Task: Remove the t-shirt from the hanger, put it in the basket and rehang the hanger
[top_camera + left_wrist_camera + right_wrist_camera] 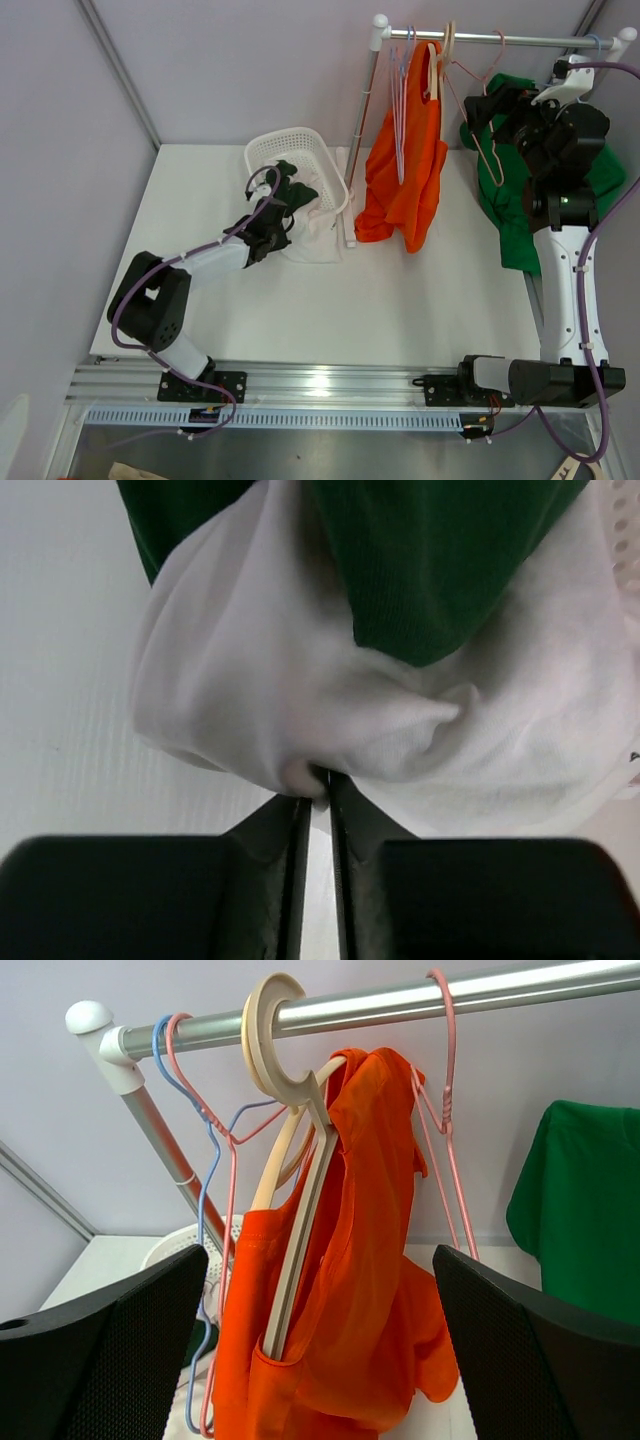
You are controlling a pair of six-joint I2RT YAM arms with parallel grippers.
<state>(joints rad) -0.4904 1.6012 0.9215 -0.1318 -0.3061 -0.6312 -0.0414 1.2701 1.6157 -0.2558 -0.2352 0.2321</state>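
Observation:
An orange t-shirt (405,170) (370,1290) hangs on a beige hanger (437,70) (290,1190) hooked over the metal rail (500,40) (400,1005). My right gripper (490,105) (320,1265) is open, level with the shirt and just short of it, with nothing between its fingers (120,1360). Over at the white basket (270,155), my left gripper (290,195) (318,800) is shut on a fold of a white garment (315,235) (280,700) that drapes over the basket's rim onto the table.
A green garment (510,215) (590,1220) hangs at the right behind my right arm. More green cloth (430,560) lies on the white garment. Bare pink (487,150) (440,1120) and blue (205,1190) wire hangers hang on the rail beside the shirt.

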